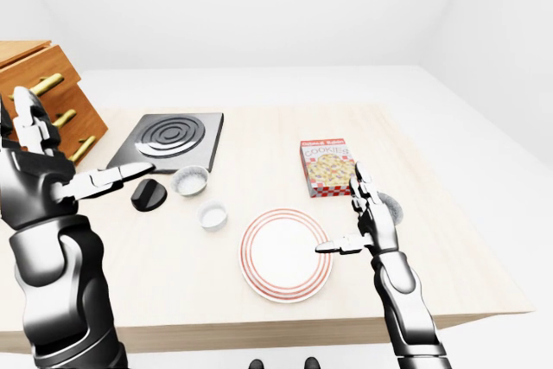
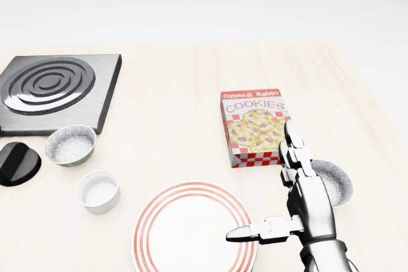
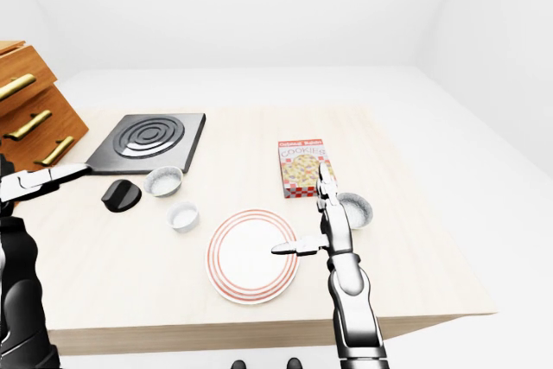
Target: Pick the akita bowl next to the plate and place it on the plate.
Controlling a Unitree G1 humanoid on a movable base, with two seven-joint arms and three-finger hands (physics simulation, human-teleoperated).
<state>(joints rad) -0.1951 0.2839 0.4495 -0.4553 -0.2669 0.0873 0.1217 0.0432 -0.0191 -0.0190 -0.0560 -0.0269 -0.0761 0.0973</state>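
Observation:
A white plate with red rings [image 2: 185, 227] lies near the bottom edge of the wooden table. Just right of it sits a grey speckled akita bowl [image 2: 336, 179], partly hidden behind my right hand [image 2: 273, 189]. That hand is open: its fingers point up along the bowl's left side and its thumb reaches left over the plate's rim. It holds nothing. A second grey speckled bowl [image 2: 70, 144] stands farther left, by the stove. In the left-eye view my left hand [image 1: 82, 157] hovers open over the table's left edge, one finger pointing right.
An oatmeal cookies box [image 2: 255, 125] lies flat just above the right hand. A small white ramekin [image 2: 99, 190] sits left of the plate. A black stove burner [image 2: 54, 87] and a black knob-like object [image 2: 16, 162] are at the left. A wooden drawer cabinet [image 1: 43, 84] stands beyond.

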